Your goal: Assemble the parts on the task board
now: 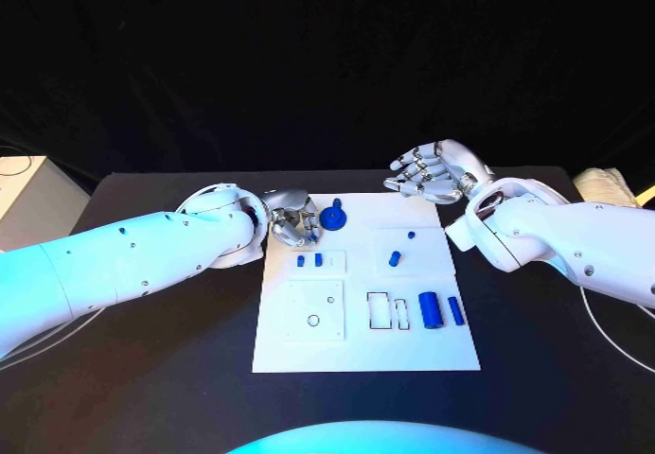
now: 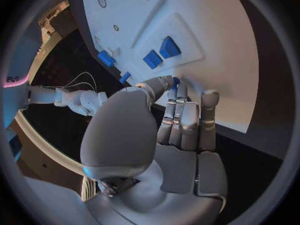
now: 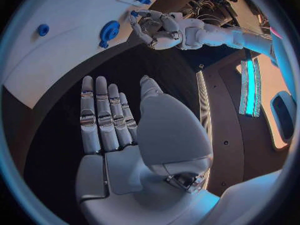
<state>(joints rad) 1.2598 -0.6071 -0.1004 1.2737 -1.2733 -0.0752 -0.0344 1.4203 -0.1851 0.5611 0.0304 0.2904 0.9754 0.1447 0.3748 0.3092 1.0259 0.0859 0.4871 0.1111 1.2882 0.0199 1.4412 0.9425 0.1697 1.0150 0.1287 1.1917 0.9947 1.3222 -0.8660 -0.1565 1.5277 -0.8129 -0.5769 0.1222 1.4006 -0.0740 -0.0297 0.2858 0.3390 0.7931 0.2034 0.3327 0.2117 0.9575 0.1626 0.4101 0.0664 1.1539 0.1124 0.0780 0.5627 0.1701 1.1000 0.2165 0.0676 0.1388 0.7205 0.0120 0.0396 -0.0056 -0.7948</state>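
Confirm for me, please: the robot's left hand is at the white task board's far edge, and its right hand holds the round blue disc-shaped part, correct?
Not quite. The right hand holds nothing; its fingers lie open above the black table, as the right wrist view shows. The round blue disc-shaped part lies on the white task board, beside the left hand.

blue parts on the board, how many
7: a round disc by the left hand, two small blocks below it, two pegs mid-board, two cylinders at the right edge. The hand may hide more.
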